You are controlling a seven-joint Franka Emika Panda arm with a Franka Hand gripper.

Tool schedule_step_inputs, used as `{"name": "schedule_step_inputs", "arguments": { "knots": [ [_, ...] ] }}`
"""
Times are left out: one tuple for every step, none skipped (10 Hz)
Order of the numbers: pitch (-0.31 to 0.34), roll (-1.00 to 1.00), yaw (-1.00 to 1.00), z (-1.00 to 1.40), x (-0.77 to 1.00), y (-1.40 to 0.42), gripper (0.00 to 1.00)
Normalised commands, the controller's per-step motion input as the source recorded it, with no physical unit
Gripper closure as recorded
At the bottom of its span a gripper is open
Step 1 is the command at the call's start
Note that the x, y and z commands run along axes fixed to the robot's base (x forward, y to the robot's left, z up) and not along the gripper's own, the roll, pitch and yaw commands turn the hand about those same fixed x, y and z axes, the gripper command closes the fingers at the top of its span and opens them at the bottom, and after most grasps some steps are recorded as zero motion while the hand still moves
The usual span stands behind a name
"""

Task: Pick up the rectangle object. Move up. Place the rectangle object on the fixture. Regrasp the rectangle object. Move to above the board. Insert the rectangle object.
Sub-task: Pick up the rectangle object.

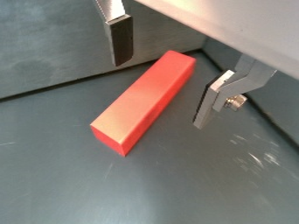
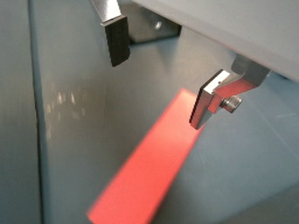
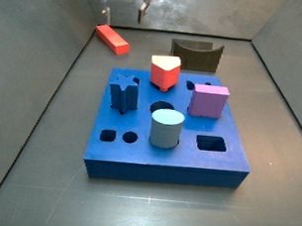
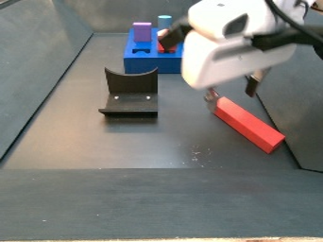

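Note:
The rectangle object (image 1: pixel 142 101) is a slim red-orange bar lying flat on the dark floor near the wall; it also shows in both side views (image 3: pixel 113 39) (image 4: pixel 248 125). My gripper (image 1: pixel 166 74) hangs open just above one end of it, a finger on either side, touching nothing. In a wrist view the bar (image 2: pixel 146 171) runs away from under the gripper (image 2: pixel 163 74). The fixture (image 3: pixel 195 54) (image 4: pixel 130 95) stands apart on the floor. The blue board (image 3: pixel 163 156) lies further off.
On the board stand a red-and-cream wedge block (image 3: pixel 165 71), a purple block (image 3: pixel 210 100), a blue star peg (image 3: pixel 125 91) and a pale blue cylinder (image 3: pixel 166 128). Grey walls (image 3: pixel 46 46) close in the floor; one runs right beside the bar.

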Motion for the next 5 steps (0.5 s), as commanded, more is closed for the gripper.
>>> {"name": "schedule_step_inputs", "arguments": {
  "knots": [
    [-0.091,0.12,0.41,-0.56,-0.80,0.13,0.00],
    [-0.111,0.08,0.17,-0.46,-0.99,0.00,0.00],
    [-0.071,0.04,0.08,-0.29,-0.57,0.00,0.00],
    [0.000,0.02,0.00,-0.06,-0.09,0.00,0.00],
    [0.000,0.02,0.00,0.00,0.00,0.00,0.00]
  ]
}}
